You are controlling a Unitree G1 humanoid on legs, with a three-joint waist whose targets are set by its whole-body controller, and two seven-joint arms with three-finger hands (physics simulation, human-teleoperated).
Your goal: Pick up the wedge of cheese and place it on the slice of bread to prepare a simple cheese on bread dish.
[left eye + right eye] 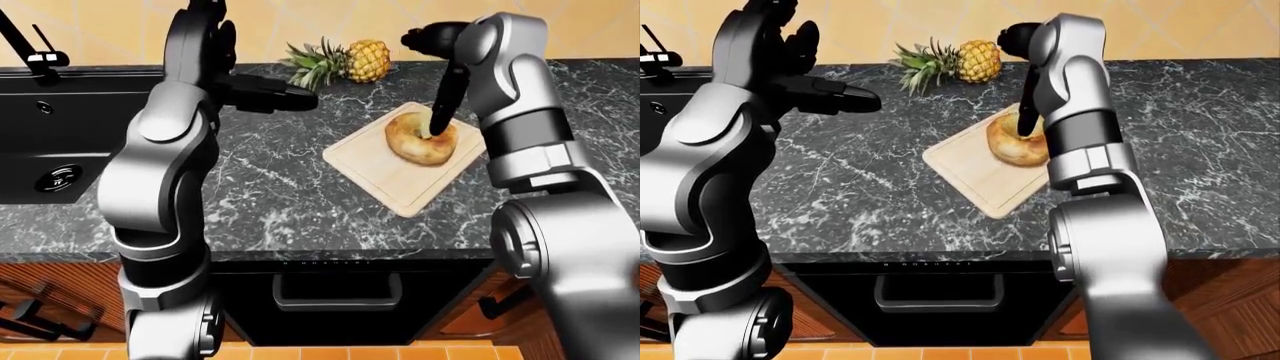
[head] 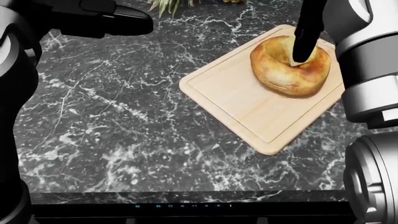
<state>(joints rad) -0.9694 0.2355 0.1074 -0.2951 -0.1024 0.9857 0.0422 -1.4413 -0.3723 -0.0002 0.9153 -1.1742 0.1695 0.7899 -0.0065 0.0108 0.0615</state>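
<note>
With the right hand (image 2: 303,51) pinching the cheese wedge (image 2: 287,50) against the domed bread (image 2: 289,70), the wedge could slide onto the cutting board (image 2: 242,102) on release; whether the left hand's (image 1: 285,97) fingers are spread or curled is unclear

Right hand (image 1: 1025,124) points straight down onto the bread (image 1: 1014,142) at the 1 o'clock end of the cutting board (image 1: 975,176) on the black marble counter (image 1: 1200,142), pineapple (image 1: 952,64) at 11 o'clock of the board, left hand (image 1: 840,99) hovering well apart at 9 o'clock.
</note>
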